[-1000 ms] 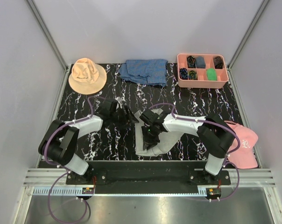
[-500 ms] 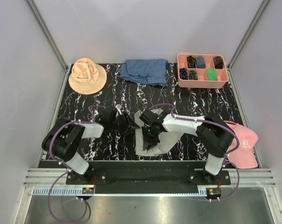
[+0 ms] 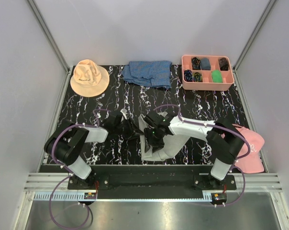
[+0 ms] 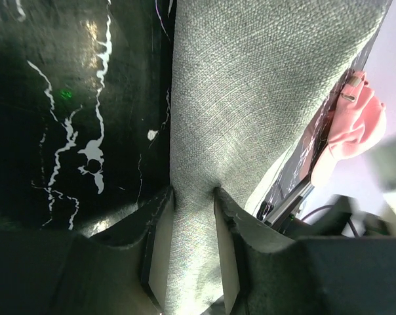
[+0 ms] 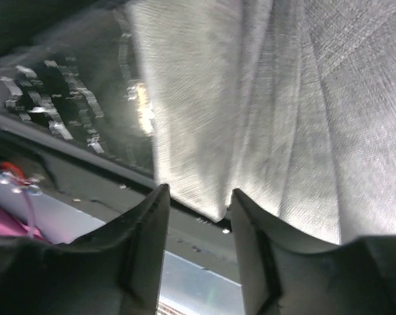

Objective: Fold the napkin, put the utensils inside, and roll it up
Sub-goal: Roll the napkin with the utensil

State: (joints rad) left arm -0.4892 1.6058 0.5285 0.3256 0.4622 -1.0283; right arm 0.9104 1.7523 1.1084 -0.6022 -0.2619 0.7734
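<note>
Now the napkin lies on the near middle of the black marbled table, between the two arms, still broad, with only its left edge folded over. Both arms reach inward over it.

The left pincer comes in from the left and is closed on the napkin. In the left wrist view the grey cloth passes between its two fingers, which press against it on both sides, so that it narrows and puckers at the tips.

The right pincer sits over the napkin's near part. Its jaws stand partly apart, with a corner of the cloth edge between them. Creases run toward that corner, but the cloth is not squeezed there.

At the far edge a tan hat sits on the left, a blue checked cloth in the middle and a pink tray on the right. A pink cap lies at the near right.
</note>
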